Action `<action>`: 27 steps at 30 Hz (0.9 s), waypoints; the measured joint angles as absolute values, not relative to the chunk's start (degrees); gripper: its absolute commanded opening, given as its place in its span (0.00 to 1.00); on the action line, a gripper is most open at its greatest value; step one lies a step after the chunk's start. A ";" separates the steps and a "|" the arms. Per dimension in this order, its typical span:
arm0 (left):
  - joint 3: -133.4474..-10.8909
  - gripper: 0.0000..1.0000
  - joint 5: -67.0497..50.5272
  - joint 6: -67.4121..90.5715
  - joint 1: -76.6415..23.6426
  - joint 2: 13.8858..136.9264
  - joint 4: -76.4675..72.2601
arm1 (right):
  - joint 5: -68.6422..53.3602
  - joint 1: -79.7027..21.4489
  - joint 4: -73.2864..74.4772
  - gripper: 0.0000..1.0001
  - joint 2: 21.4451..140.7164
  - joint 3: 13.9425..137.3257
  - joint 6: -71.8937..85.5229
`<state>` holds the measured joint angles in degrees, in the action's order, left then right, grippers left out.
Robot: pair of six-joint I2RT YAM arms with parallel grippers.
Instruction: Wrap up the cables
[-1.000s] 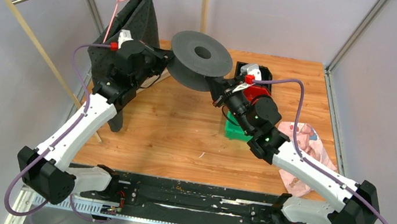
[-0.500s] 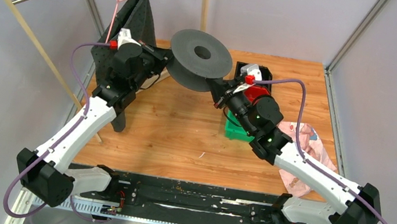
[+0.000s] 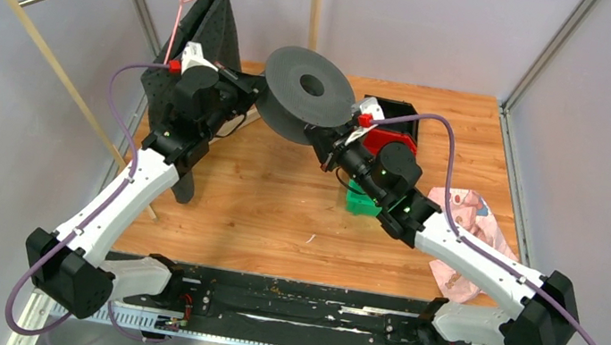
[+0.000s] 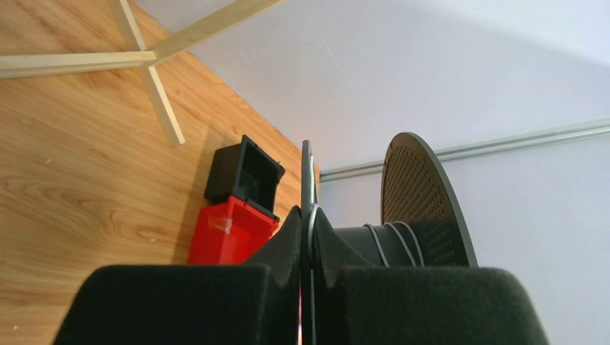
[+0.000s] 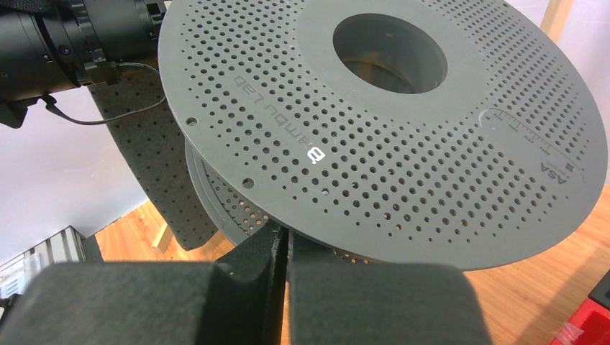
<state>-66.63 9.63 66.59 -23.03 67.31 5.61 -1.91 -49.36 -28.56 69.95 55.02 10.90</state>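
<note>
cable [image 4: 374, 237]: thin pale turns on the spool [image 5: 403, 158] hub
left gripper [image 4: 308, 244]: clamped on one spool rim
right gripper [image 5: 282, 248]: fingers pressed together under the spool
near: red box [image 4: 230, 233], black box [image 4: 244, 172]
writing: "bambu lab", "asa"

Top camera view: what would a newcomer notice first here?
A big grey perforated spool is held off the table at the far middle. The left hand is shut on one flange's edge, the right hand sits under the rim, and pale cable turns circle the hub.
</note>
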 measured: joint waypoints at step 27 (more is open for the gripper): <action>-65.65 0.00 8.29 59.90 -23.05 66.37 2.11 | -3.40 -48.84 -26.94 0.07 66.48 55.72 8.84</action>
